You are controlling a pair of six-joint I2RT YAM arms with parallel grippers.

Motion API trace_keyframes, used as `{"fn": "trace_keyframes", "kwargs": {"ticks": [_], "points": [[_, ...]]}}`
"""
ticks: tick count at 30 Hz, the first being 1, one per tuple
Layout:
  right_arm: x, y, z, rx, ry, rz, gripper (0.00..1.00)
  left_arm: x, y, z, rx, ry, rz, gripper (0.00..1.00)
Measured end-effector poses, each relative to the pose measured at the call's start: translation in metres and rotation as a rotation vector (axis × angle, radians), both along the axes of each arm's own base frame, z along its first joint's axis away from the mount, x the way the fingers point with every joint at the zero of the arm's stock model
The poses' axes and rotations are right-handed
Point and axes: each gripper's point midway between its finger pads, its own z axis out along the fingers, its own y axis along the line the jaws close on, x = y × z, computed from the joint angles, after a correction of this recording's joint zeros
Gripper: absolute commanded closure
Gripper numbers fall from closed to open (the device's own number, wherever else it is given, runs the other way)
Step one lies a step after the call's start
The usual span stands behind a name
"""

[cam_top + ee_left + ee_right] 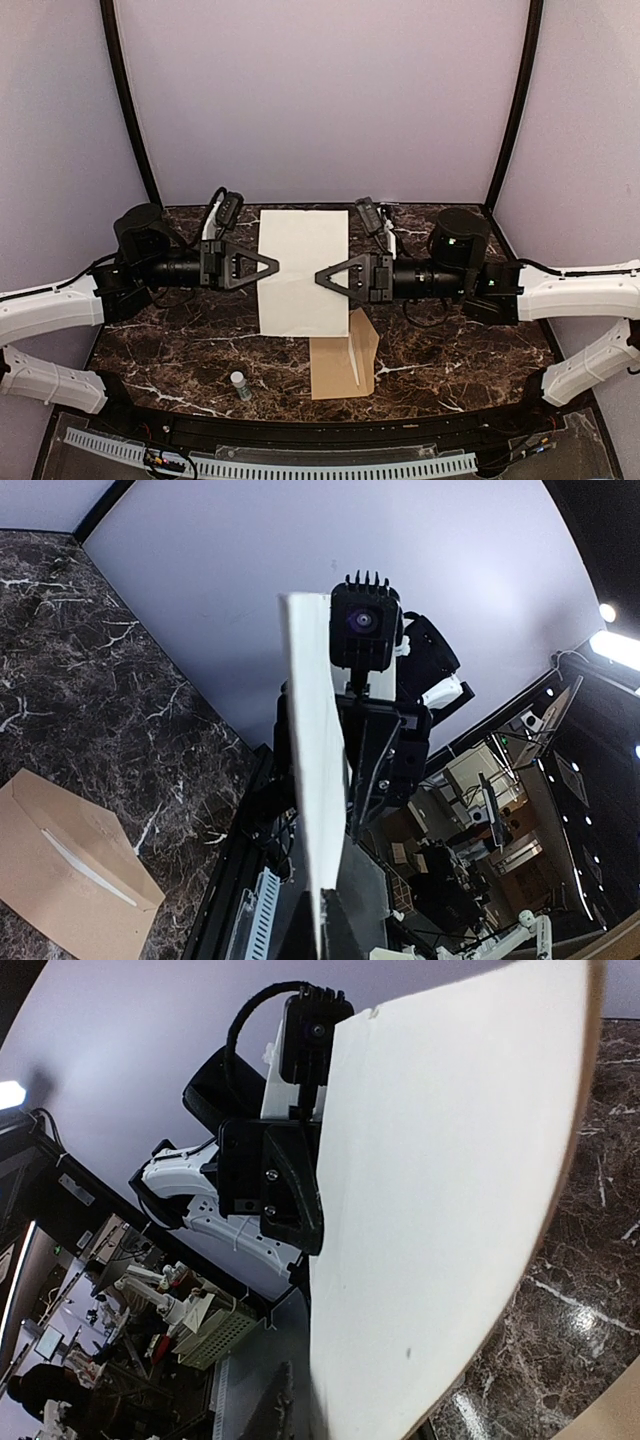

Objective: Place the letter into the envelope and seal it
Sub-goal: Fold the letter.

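The letter (303, 250) is a large white sheet held up above the marble table between both arms. My left gripper (275, 266) is shut on its left edge; in the left wrist view the sheet (318, 780) runs edge-on out of the pinching jaws (328, 895). My right gripper (320, 277) reaches over the sheet's right edge and is closing on it. In the right wrist view the paper (450, 1210) fills the middle of the frame and hides one finger of that gripper (310, 1400). The brown envelope (343, 368) lies flat on the table below the sheet, flap open (70, 875).
A small capped bottle (240, 385) stands near the table's front edge, left of the envelope. A cable tray (270, 462) runs along the front. Purple walls close in the back and sides. Both wrist cameras (365, 625) face each other across the sheet.
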Motion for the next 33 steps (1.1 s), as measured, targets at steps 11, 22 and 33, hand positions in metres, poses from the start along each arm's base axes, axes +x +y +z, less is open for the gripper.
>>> {"fn": "trace_keyframes", "kwargs": {"ticks": [11,22,33], "points": [[0.005,-0.002,0.007,0.021,0.003,-0.033,1.0,-0.004,0.003,-0.004,0.022,0.029,-0.005,0.28],[0.009,-0.002,0.009,0.032,0.055,-0.057,1.0,-0.018,0.01,0.003,0.02,0.016,-0.03,0.59],[0.01,0.0,0.014,0.067,0.095,-0.052,1.0,-0.016,0.01,-0.004,0.045,0.023,-0.017,1.0]]}}
